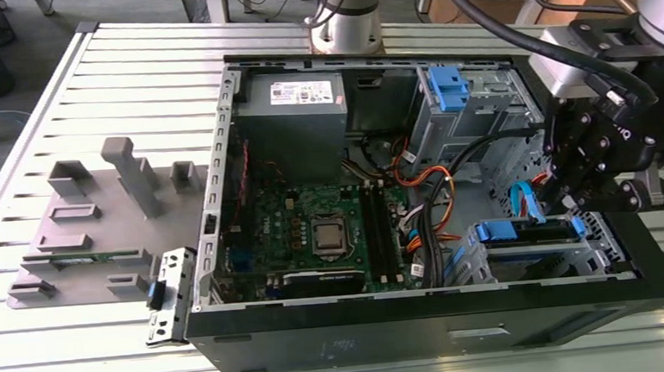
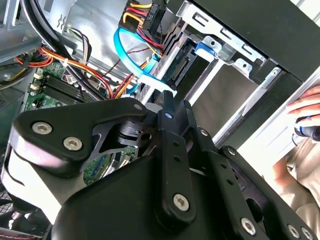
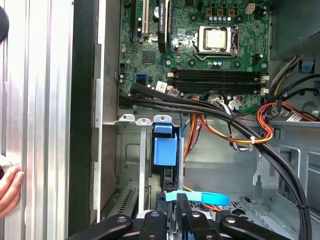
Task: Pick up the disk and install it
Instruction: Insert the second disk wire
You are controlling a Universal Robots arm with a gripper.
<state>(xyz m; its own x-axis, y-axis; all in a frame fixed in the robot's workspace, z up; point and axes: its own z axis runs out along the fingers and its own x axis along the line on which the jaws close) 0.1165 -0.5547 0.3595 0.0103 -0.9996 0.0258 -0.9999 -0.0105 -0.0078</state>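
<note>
One slatted metal table (image 1: 27, 109) carries everything, and on it lies an open black desktop computer case (image 1: 433, 327) with its side off. Inside, the green motherboard (image 1: 323, 225) fills the middle, and the grey power supply (image 1: 293, 110) sits at the far end. On the exterior view's left, a grey holding fixture (image 1: 81, 227) rests on the table beside the case.

The drive cage (image 1: 595, 239) stands in the case's near corner on the exterior view's right. The disk (image 1: 525, 229) sits slotted in this cage, its blue carrier facing up. The gripper (image 1: 560, 200) hangs just above and beside it, fingers drawn together with their tips close to the carrier.

The first wrist view looks down past the closed gripper (image 3: 178, 202) to the disk (image 3: 165, 150) standing edge-on in the cage, with a light-blue flat cable (image 3: 205, 198) crossing just by the fingertips. It also shows a person's hand (image 3: 7, 185) at the table's edge. The second wrist view shows the disk's connector end (image 2: 182, 62) beyond the fingertips (image 2: 167, 102), which the exterior view hides.
</note>
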